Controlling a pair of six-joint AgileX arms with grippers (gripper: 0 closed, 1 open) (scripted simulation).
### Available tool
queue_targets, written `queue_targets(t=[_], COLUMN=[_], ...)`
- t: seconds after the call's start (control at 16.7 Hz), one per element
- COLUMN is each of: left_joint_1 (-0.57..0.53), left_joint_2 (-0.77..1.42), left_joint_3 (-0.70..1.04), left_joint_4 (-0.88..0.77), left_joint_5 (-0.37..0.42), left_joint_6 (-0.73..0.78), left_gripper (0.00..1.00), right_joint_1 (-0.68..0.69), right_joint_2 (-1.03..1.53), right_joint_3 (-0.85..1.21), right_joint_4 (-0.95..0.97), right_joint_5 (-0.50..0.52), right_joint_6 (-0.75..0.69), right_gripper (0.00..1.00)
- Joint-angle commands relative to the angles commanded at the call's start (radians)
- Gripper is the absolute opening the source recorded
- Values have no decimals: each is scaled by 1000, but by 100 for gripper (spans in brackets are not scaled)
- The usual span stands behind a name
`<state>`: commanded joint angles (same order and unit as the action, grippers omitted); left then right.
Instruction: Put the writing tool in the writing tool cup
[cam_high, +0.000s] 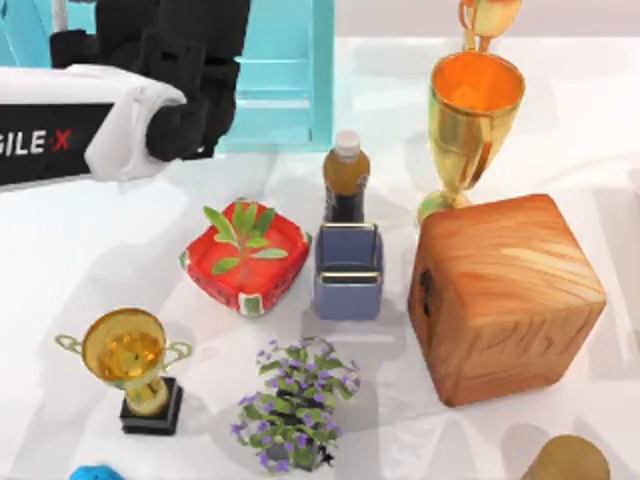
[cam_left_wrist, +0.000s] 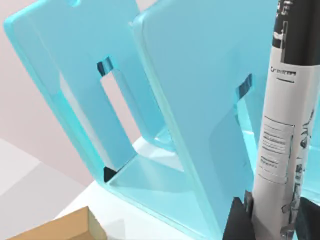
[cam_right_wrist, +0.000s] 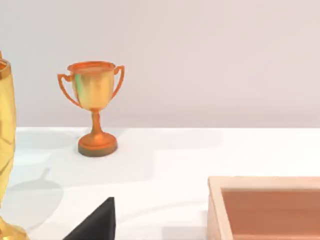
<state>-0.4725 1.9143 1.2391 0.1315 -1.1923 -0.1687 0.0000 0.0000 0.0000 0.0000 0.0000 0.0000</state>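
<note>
**Pen in hand, cup still waiting**

Start with the tabletop (cam_high: 80, 250): it's crowded. Biggest thing on it is the pale blue rack (cam_high: 285, 90) at the back, then the wooden block at the right, and the tall golden goblet (cam_high: 470, 120) just behind the block. In front of the rack, the left arm (cam_high: 90, 125) reaches in from the left edge, up high and well short of the middle of the table.

Down the sizes now: a red planter (cam_high: 247, 255), a purple flower bush (cam_high: 295, 405), a small trophy (cam_high: 130, 365) at front left, a bottle (cam_high: 346, 180), and right in front of that bottle, touching or nearly so, the cup (cam_high: 348, 270). It looks empty from above.

Now the key item. In the left wrist view the pen (cam_left_wrist: 282, 125) stands upright between the dark fingers (cam_left_wrist: 237, 222) of the left gripper (cam_left_wrist: 272, 225), which are closed on its lower end, with the rack right behind.

So, my read: the pick is done, the carry and the drop are still to come. The right gripper's state I cannot tell; its wrist view looks out past a far trophy (cam_right_wrist: 95, 107).
</note>
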Motion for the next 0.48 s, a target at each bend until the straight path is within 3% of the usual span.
queue_targets(t=[0.24, 0.48], left_joint_1=[-367, -599], left_joint_2=[109, 177], left_joint_3=[24, 35], left_joint_4=[298, 499], left_joint_5=[-271, -406], left_joint_6=[15, 22], left_gripper=[0, 0], right_joint_1=[0, 0], right_joint_2=[0, 0], right_joint_3=[0, 0], right_joint_4=[0, 0], right_joint_5=[0, 0], right_joint_6=[0, 0], right_gripper=[100, 100])
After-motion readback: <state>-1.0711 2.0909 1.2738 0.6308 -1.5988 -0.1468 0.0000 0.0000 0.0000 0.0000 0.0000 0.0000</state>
